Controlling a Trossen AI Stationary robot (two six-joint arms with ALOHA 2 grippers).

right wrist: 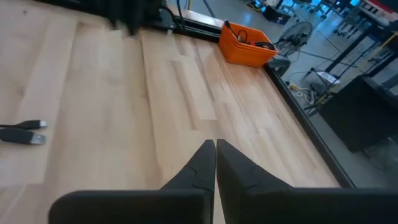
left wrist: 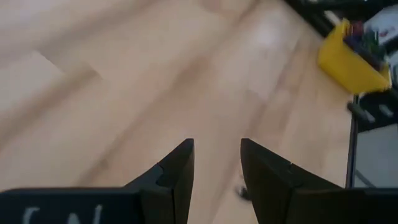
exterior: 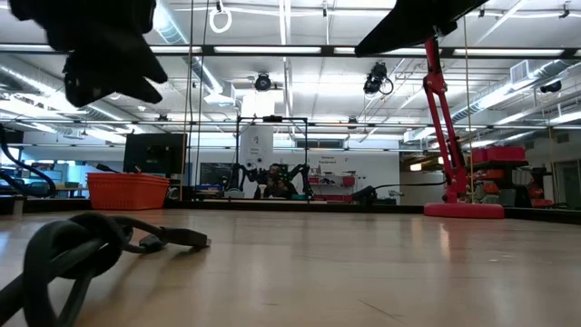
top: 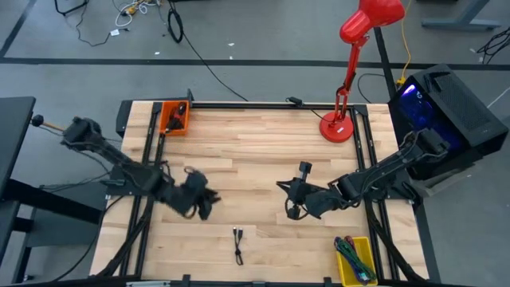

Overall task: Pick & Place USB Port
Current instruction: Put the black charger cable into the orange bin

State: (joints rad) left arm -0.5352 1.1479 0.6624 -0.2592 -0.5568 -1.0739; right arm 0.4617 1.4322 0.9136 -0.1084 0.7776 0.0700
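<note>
The left pincer (top: pixel 201 203), fingers parted and empty, hovers near the USB cable (top: pixel 238 244).

the scene is evenly and brightly lit from long ceiling light strips (exterior: pixel 300 50) that show in the low view, some glaring white against the dark rafters. the wooden tabletop (top: pixel 255 151) takes the light softly in the high view, with only short, faint shadows under the arms and beside the red lamp (top: pixel 351 72) at its far right corner. in the low view the black cable (exterior: pixel 82 250) close to the lens is out of focus, and the dark arm shapes overhead are smeared. the left wrist view is blurred throughout, with a pale sheen on the wood and the yellow bin (left wrist: pixel 351 59) indistinct. the right wrist view is sharper.
</note>
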